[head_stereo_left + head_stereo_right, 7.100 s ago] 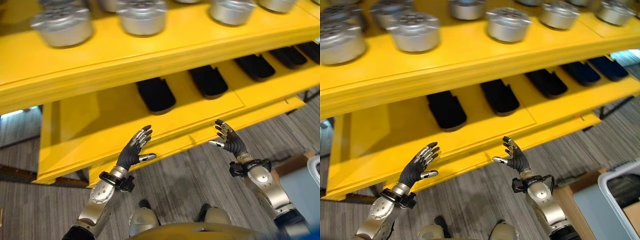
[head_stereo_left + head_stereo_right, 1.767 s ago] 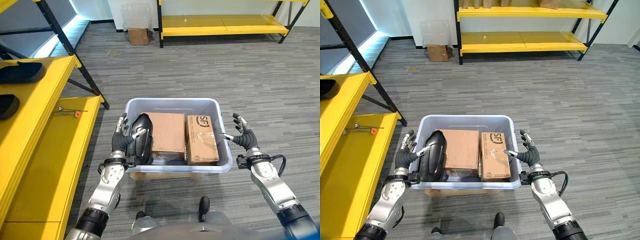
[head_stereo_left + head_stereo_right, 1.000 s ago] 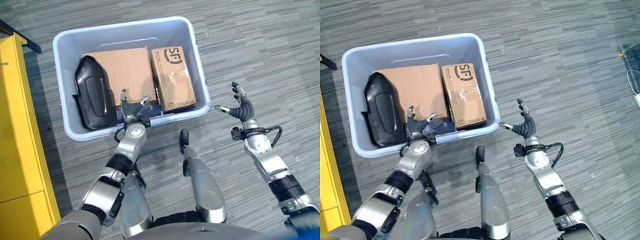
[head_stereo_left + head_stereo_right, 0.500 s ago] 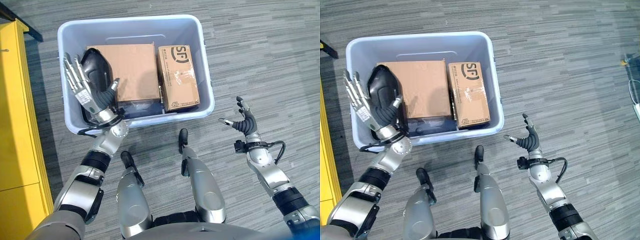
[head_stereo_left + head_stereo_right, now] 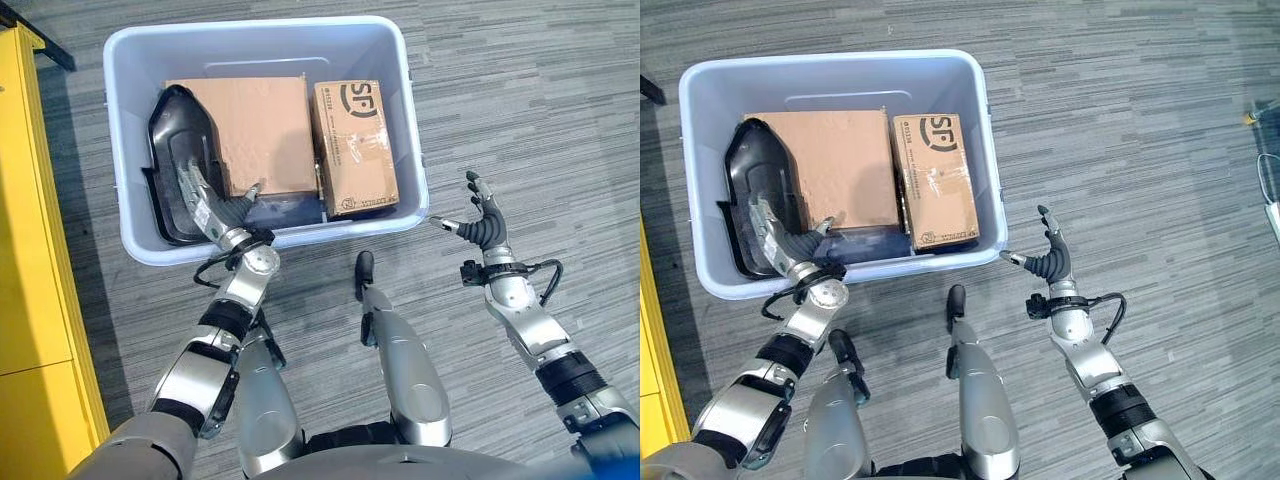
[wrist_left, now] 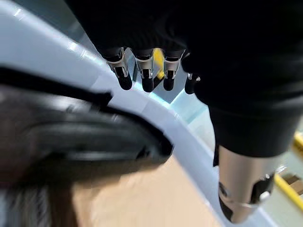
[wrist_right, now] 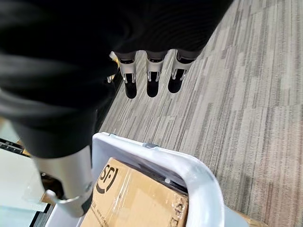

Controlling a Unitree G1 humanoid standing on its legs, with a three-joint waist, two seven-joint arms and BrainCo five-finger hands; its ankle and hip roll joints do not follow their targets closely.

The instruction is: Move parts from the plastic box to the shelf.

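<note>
While the left hand (image 5: 215, 208) holds straight, empty fingers just over the black part (image 5: 178, 150) in the box (image 5: 414, 150), treat that part as rigid and smooth: grip its long edges. Your right hand (image 5: 484, 224) hangs spread, empty.

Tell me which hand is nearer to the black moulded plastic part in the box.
Left. The left hand reaches over the black moulded plastic part inside the pale blue plastic box; the right hand hangs open outside the box, over the floor.
</note>
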